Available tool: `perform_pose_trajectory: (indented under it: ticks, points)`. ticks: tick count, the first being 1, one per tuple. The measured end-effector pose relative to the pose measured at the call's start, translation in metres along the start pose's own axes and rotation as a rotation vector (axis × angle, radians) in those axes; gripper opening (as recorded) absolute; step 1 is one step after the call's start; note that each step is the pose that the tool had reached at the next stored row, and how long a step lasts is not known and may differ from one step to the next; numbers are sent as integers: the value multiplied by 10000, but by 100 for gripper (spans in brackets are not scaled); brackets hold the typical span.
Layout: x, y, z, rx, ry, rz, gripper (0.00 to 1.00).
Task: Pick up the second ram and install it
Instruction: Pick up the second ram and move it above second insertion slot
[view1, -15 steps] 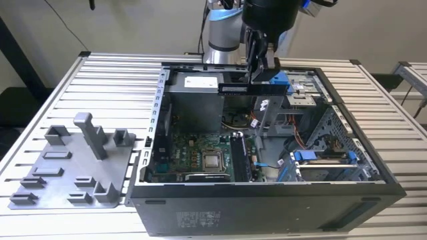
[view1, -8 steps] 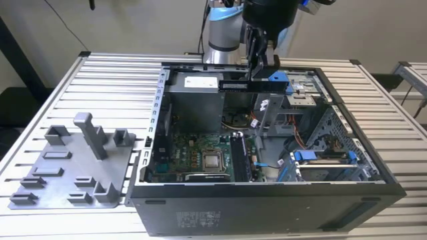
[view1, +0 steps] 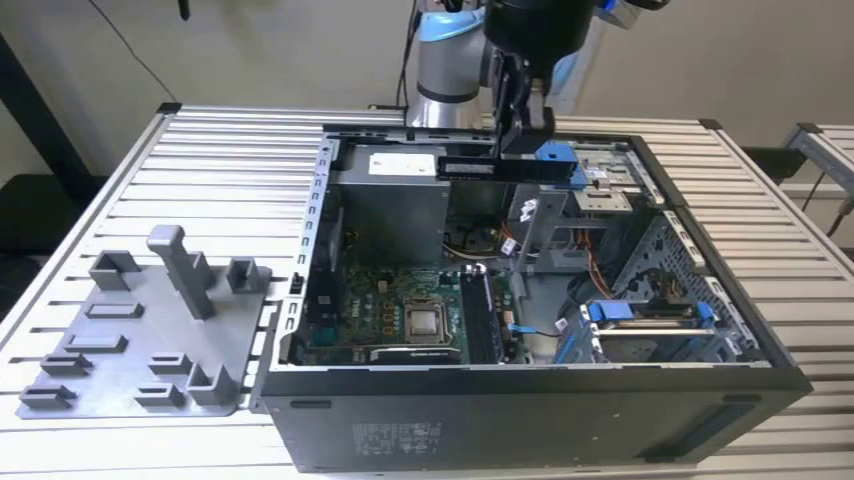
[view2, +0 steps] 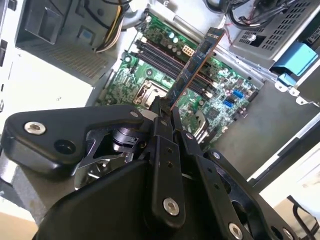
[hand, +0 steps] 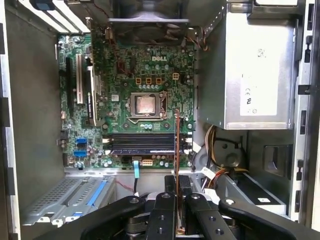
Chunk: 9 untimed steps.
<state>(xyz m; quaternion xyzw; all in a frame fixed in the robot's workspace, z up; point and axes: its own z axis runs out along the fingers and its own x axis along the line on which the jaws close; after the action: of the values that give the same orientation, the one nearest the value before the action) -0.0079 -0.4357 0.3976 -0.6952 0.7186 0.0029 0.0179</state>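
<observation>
We see the black two-finger gripper (view2: 166, 111) pinching the second ram (view2: 195, 62), a thin dark green-black memory stick, near the middle, with the fingers pressed onto its flat faces. The stick juts out past the fingertips. It is held in the air above the open black metal computer case (view1: 534, 425), well apart from the green motherboard (hand: 125, 75) on the case floor. In the first wrist view the ram is edge-on, a thin line crossing the long black memory slots (hand: 140, 142) near the square silver processor socket (hand: 146, 105). The grey plastic fixture plate (view1: 147, 330) lies on the slatted metal table (view1: 214, 150), just beside the case on the exterior view's left.
</observation>
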Motion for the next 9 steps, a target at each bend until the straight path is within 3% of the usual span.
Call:
perform_pose_trajectory:
  ticks: [5,9]
  points:
    - [-137,4,6,-1,2,17,14]
    - [-151,0,7,0,1,17,14]
